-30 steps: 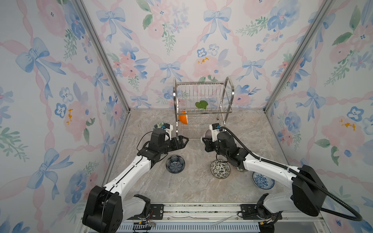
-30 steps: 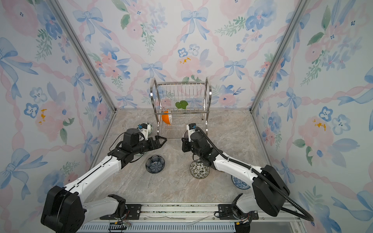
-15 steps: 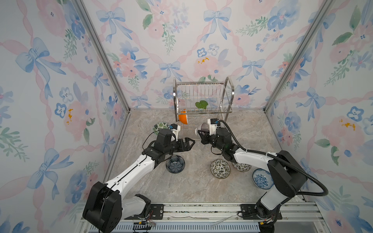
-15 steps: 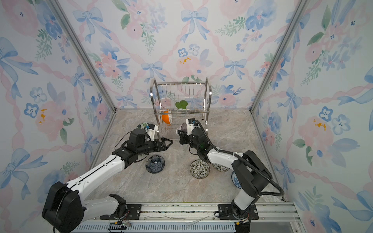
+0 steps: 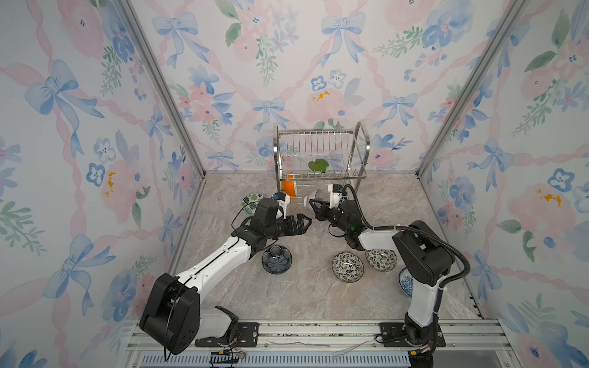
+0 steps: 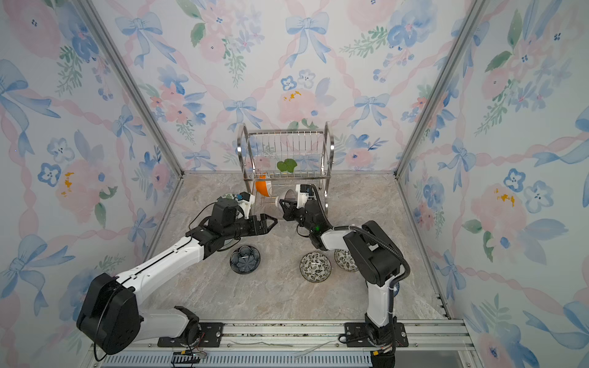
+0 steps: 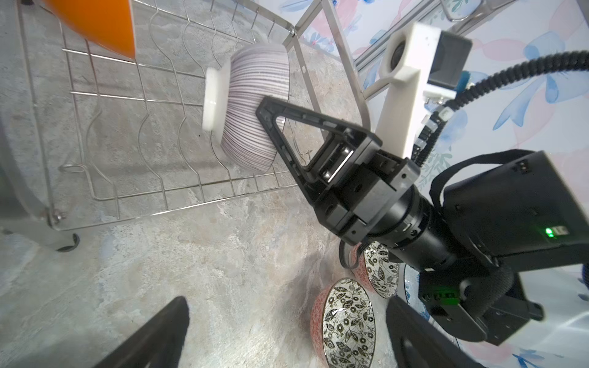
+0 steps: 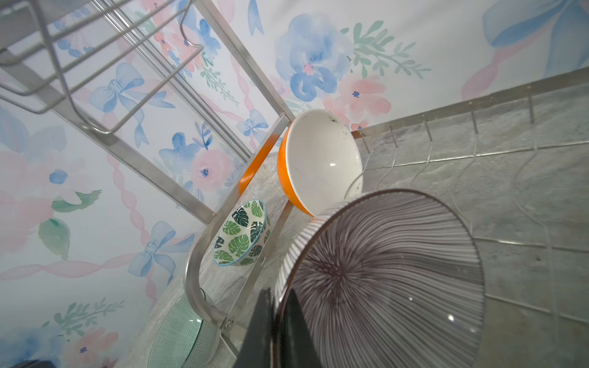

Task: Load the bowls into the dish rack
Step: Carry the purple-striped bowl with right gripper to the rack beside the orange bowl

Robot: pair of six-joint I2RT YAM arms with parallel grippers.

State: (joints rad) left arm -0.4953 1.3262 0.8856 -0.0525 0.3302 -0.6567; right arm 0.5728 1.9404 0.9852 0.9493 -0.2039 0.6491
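Observation:
The steel dish rack (image 5: 322, 149) (image 6: 287, 146) stands at the back wall. A white bowl with an orange outside (image 5: 290, 188) (image 8: 322, 159) leans in its lower tier. My right gripper (image 5: 314, 207) (image 8: 280, 299) is shut on the rim of the purple-lined bowl (image 5: 314, 197) (image 7: 251, 105) (image 8: 382, 280), held on edge just over the lower tier's wires. My left gripper (image 5: 305, 221) (image 7: 287, 302) is open and empty, low in front of the rack and close beside the right gripper.
On the table lie a dark blue flower bowl (image 5: 276, 259), two black-white leaf bowls (image 5: 348, 267) (image 5: 381, 259), a blue-white floral bowl (image 5: 404, 282) half behind the right arm, and a green-leaf bowl (image 5: 250, 201) left of the rack. A green item (image 5: 318, 165) rests on the upper tier.
My right gripper has carried the purple-lined bowl back and left, up to the rack's lower tier. My left arm has reached rightward toward the rack front, still open.

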